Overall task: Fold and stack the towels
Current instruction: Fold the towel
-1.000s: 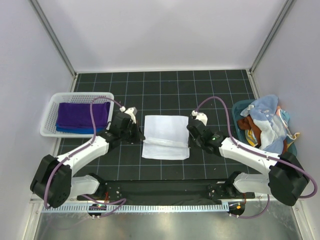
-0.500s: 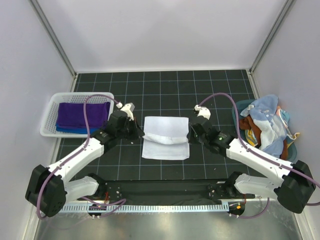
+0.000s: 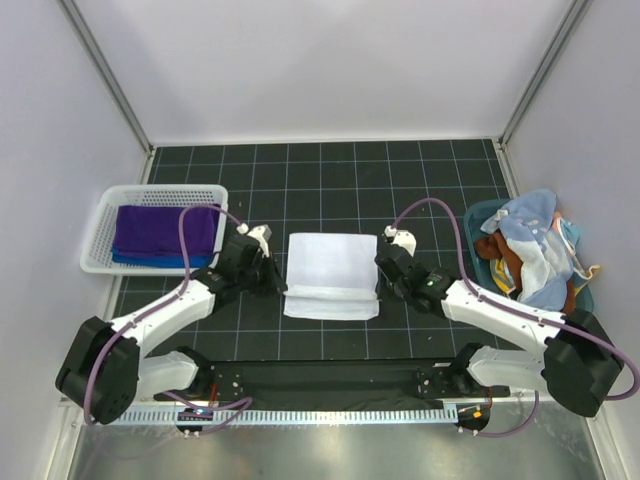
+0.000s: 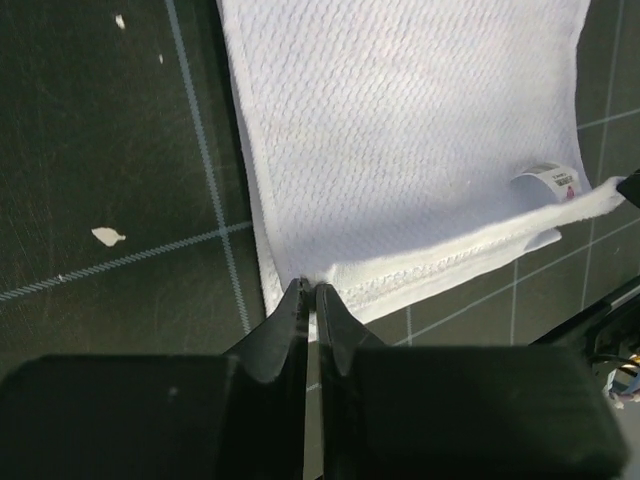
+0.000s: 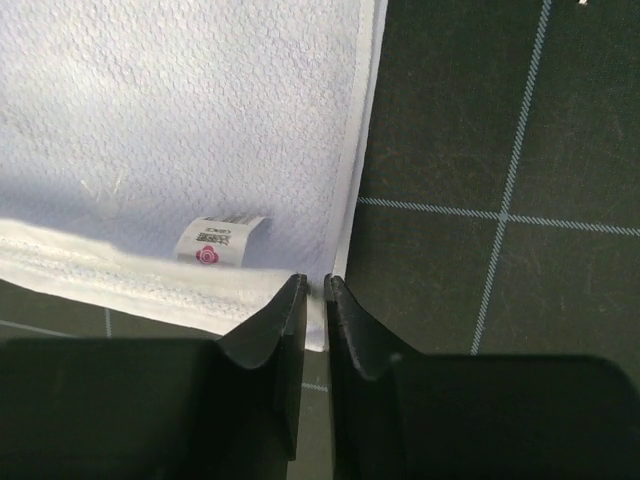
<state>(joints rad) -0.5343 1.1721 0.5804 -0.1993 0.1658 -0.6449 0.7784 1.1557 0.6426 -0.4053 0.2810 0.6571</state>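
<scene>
The white towel (image 3: pixel 332 270) lies folded on the dark gridded mat between my two arms, and its doubled hem runs along the near side. My left gripper (image 3: pixel 280 287) is at the towel's near left corner, shut on the folded edge (image 4: pixel 308 287). At the near right corner is my right gripper (image 3: pixel 380 290), its jaws parted by a thin gap (image 5: pixel 312 280) with the towel's (image 5: pixel 180 120) edge in it. A small label (image 5: pixel 215 240) shows by that hem. The purple towel (image 3: pixel 165 228) lies folded on the blue towel (image 3: pixel 150 261) in the basket.
The white perforated basket (image 3: pixel 100 262) stands at the left edge of the mat. A teal bin (image 3: pixel 478 212) heaped with mixed cloths (image 3: pixel 535 240) stands at the right. Grey walls close in the back and both sides.
Both grippers carried the white towel's raised fold toward the near side and still hold it raised. The right jaws have parted slightly.
</scene>
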